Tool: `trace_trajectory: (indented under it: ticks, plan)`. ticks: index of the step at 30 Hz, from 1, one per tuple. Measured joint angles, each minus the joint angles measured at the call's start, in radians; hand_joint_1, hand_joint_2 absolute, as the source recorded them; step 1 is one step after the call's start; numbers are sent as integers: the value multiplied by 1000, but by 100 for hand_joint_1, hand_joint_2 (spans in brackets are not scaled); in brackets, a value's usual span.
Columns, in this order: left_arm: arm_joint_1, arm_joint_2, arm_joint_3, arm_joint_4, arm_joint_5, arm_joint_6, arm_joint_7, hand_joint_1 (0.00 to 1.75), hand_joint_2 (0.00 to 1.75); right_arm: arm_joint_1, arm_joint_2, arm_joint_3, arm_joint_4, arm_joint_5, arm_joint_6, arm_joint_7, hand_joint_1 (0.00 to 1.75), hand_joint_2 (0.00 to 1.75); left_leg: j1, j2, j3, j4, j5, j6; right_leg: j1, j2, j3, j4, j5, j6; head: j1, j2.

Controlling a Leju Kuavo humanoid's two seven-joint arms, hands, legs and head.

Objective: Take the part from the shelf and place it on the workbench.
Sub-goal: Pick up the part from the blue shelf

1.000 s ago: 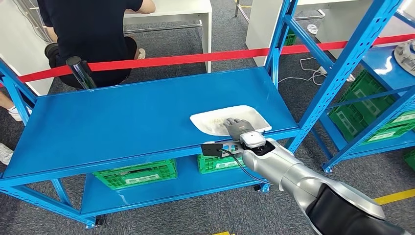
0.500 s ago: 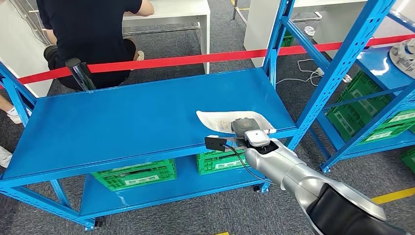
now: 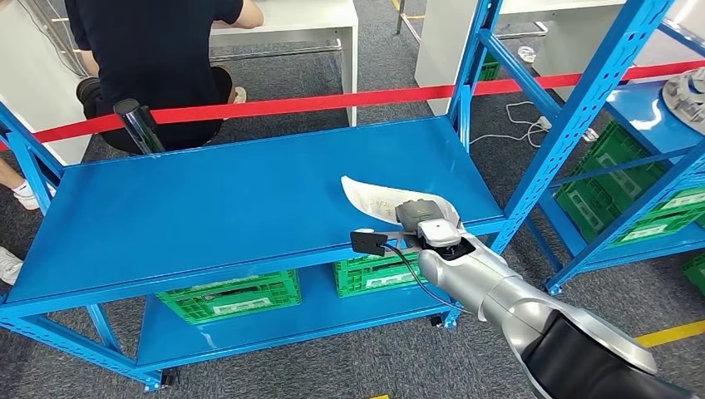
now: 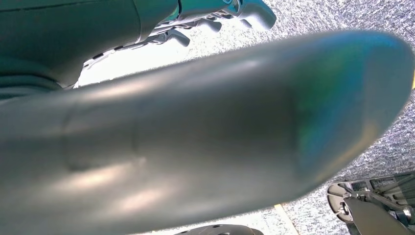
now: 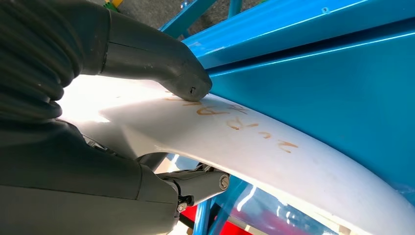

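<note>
Fingers [image 5: 195,183] and thumb now pinch the white part [image 3: 374,198]; my right hand [image 3: 420,218] has tipped it up off the blue shelf [image 3: 208,199], lower right of centre. Left hand: I cannot tell.

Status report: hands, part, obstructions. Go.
Right hand grips white part at shelf front edge, part tilted up. Left hand state unclear. Blue upright stands right of the arm.

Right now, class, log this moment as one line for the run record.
right hand: grips white curved plastic part | part: tilted up off blue metal shelf | left hand: cannot tell
</note>
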Motion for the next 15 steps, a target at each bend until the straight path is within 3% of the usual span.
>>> trace_trajectory:
  ticks: [13, 15]
  plan:
    - [0, -1, 0, 0, 0, 0, -6, 0, 0, -8, 2, -9, 9, 3, 21, -17, 175, 175, 0, 0, 0, 0, 0, 0, 0, 0, 0, 0, 0, 0, 0, 0]
    - [0, -1, 0, 0, -1, 0, -12, 0, 87, -9, 2, -11, 10, 2, 15, -21, 175, 175, 0, 0, 0, 0, 0, 0, 0, 0, 0, 0, 0, 0, 0, 0]
